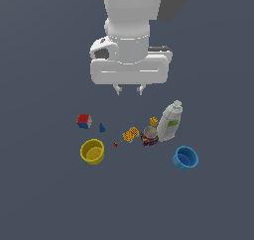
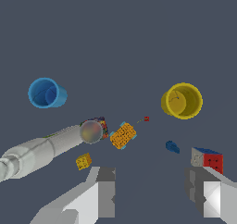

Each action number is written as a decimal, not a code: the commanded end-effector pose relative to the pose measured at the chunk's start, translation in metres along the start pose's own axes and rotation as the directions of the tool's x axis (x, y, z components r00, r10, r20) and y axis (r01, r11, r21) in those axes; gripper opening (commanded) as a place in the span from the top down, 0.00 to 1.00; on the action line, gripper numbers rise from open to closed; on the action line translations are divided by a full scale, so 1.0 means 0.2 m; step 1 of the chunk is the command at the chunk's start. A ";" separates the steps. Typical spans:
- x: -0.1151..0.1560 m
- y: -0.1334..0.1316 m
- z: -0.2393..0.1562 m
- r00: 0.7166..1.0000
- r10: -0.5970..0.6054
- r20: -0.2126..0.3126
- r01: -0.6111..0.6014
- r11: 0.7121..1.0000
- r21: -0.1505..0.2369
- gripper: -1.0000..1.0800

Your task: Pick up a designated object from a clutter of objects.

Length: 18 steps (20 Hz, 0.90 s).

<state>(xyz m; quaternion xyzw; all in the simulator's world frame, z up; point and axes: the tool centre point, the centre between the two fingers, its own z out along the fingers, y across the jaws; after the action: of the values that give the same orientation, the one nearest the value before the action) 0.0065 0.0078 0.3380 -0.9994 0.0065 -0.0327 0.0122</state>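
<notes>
- Furthest toward the exterior view's left sits the small colourful puzzle cube with red, white and blue faces, on its own on the dark grey floor.
- Just below it in that view stands the plain round yellow cup, the designated object: upright, mouth open to the sky, nothing inside that can be seen. It stands apart from every neighbour, which should leave room for fingers around its rim.
- A tiny blue cone-like toy lies between cube and cup, and a small red bit lies near the cup's rim but apart from it.
- In the middle, high above the items, hangs the white two-fingered gripper. Its jaws stand apart with nothing between them, so it is released and empty. It is not over the yellow cup; my guess is that it must shift toward the exterior view's left before descending.
- Below it lies an orange, dotted block.
- Next come a smaller yellow bit and a stubby multicoloured toy with a grey rounded top, huddled just beside the tall white bottle; whether they touch it I cannot tell.
- Furthest toward the exterior view's right is the round blue cup, upright and well apart from the yellow one.
</notes>
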 end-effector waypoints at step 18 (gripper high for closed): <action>0.19 0.28 0.44 0.966 0.221 -0.133 -0.216 0.975 0.051 0.38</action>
<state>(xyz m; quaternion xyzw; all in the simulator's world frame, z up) 0.0466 -0.0404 0.2593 -0.9896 0.1047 -0.0929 0.0318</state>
